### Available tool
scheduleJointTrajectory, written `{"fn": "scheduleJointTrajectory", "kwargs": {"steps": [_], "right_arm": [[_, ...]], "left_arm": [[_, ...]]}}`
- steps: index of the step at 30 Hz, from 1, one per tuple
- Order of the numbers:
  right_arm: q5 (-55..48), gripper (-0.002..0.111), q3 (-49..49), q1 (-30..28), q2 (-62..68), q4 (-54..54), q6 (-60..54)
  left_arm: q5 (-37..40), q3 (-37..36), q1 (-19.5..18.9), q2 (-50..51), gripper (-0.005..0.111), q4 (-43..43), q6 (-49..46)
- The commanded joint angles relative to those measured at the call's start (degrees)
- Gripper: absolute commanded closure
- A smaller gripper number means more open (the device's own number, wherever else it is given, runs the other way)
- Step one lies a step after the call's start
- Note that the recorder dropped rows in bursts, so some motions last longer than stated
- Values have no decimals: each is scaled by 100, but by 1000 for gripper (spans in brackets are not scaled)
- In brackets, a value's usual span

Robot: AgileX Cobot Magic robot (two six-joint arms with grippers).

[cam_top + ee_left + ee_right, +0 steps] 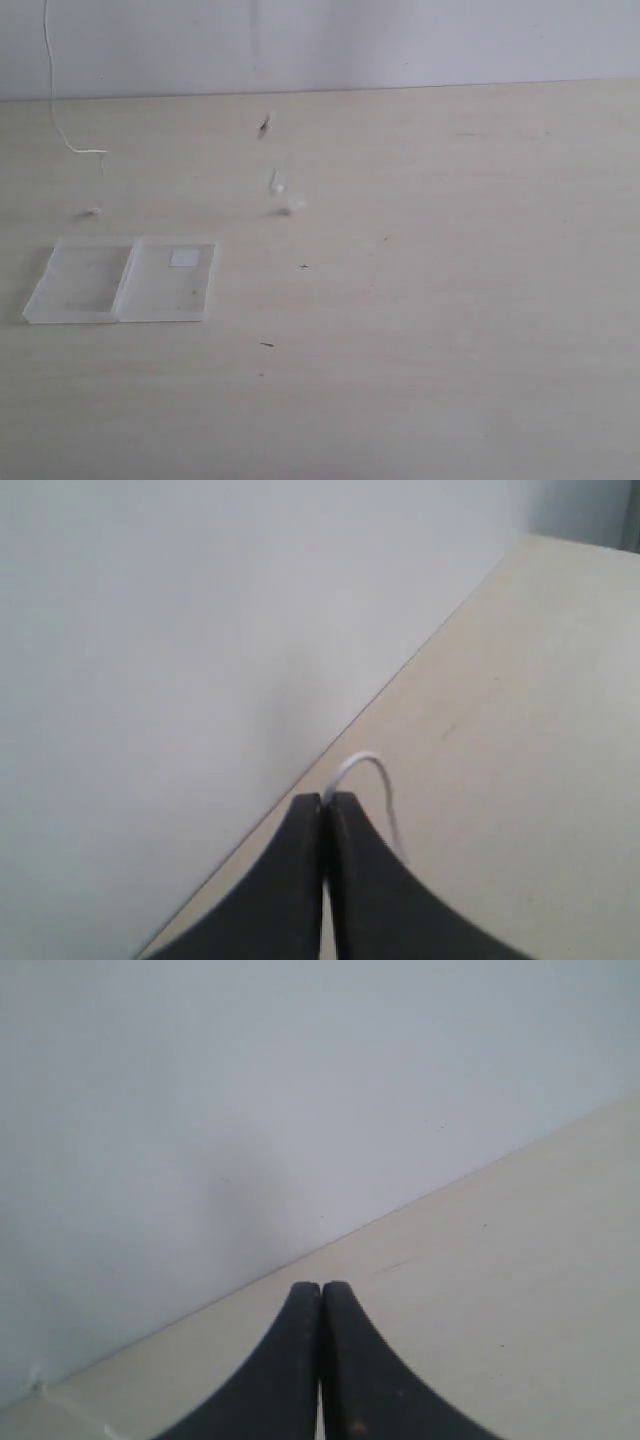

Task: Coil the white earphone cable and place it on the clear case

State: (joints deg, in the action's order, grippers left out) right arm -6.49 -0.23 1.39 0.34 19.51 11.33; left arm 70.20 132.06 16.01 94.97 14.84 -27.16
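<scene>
We see the left jaws clenched on the white earphone cable (360, 757), which arcs out from their tips above the pale bench (520, 730). The right jaws are pressed together with nothing between them. From the outside camera, a thin strand of the cable hangs down at the far left and hooks sideways low over the bench. It sits beyond and apart from the clear case (90, 285), which lies open and flat with its small white label (184, 258) on the right-hand half.

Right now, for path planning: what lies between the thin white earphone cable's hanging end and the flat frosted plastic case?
Exterior view: only a small white earbud-like bit on the table.
</scene>
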Motion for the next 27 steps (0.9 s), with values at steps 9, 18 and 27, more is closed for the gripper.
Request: {"fn": "scheduleJointTrajectory", "kwargs": {"steps": [9,18,27], "right_arm": [[1020,108,23,-6,-34,347,-618],[1756,93,23,-6,466,-31,-716],[3386,93,23,-6,1517,-1005,-73]], "left_arm": [[-24,317,11,-37,107,773,-87],[-24,738,11,-26,107,1187,-87],[-463,738,11,170,107,1920,-87]]}}
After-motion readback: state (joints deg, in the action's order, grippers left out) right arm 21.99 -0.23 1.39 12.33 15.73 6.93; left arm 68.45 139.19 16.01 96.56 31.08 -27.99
